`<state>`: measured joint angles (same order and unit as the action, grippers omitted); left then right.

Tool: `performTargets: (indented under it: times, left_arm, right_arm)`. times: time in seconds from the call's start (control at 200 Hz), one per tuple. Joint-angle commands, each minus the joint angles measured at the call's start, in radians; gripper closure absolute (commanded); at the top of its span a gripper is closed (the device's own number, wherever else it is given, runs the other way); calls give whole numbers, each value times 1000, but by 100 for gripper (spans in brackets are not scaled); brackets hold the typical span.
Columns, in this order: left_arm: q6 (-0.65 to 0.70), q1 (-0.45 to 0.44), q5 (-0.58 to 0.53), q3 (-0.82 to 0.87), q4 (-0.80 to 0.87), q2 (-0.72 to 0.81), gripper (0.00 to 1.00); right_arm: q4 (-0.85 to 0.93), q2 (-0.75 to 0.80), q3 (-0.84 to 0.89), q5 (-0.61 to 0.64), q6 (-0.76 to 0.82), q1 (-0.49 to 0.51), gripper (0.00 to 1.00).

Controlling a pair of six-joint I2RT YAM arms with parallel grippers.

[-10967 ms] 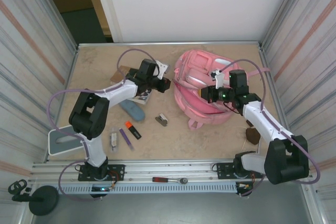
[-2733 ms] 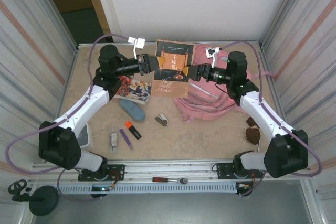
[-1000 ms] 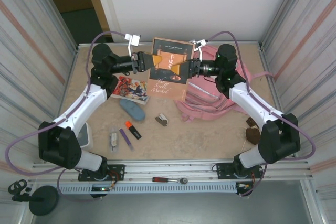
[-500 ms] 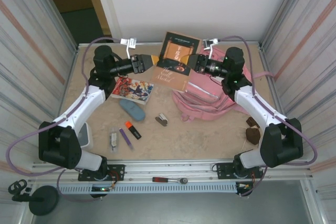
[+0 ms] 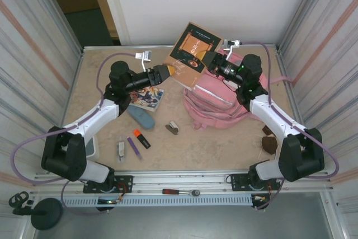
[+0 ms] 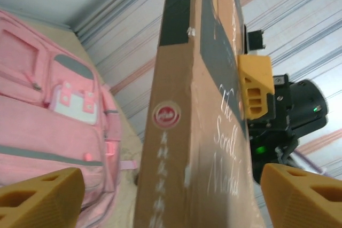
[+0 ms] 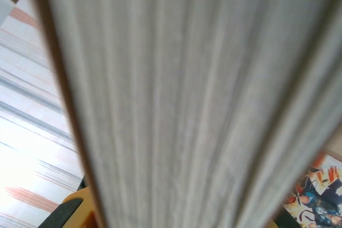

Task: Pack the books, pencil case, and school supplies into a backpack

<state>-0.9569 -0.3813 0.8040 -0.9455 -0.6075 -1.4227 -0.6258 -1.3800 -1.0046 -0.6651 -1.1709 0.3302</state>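
The brown-tan book (image 5: 192, 53) hangs tilted in the air over the back of the pink backpack (image 5: 224, 98), with my right gripper (image 5: 208, 60) shut on its right edge. Its page edges (image 7: 187, 94) fill the right wrist view. My left gripper (image 5: 166, 72) stands open at the book's lower left corner; its fingers (image 6: 40, 196) sit wide on either side of the spine (image 6: 173, 132). The colourful book (image 5: 146, 98) lies flat, with the slate-blue pencil case (image 5: 141, 117) just in front. Highlighter (image 5: 141, 138), purple pen (image 5: 133, 147), silvery piece (image 5: 121, 148) and clip-like piece (image 5: 173, 128) lie on the table.
A grey tray (image 5: 92, 145) sits by the left arm's base. A red-handled tool (image 5: 182, 192) lies on the front rail. Brown lumps (image 5: 270, 144) rest at the right, near the right arm. Corrugated walls close in both sides.
My left gripper rose, then opened and let go of the brown book. My right gripper shut on the book and carried it up and toward the back, tilting it.
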Motion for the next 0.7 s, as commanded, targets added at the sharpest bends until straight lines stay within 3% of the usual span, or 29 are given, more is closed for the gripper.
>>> performTargets:
  times: [0.0,0.13,0.341,0.476,0.571,0.696]
  left_arm:
    - [-77,-5,-17,-3,-136,-16,29]
    - [-63,-4,-33,-22,-115,-21,51]
    - [-42,-3,-46,-29,-100,-19,78]
    - [10,8,-63,-14,-36,7,100]
    - [30,37,-63,16,-5,40,100]
    - [70,93,-59,63,85,108,100]
  right_arm:
    - [-101,6,-1,28,-18,11,100]
    - [-100,6,22,37,-10,17,100]
    - [-70,6,42,35,34,38,100]
    - [86,42,61,50,109,11,82]
    - [338,99,47,102,278,2,57]
    - [716,169,1,284,582,3,40]
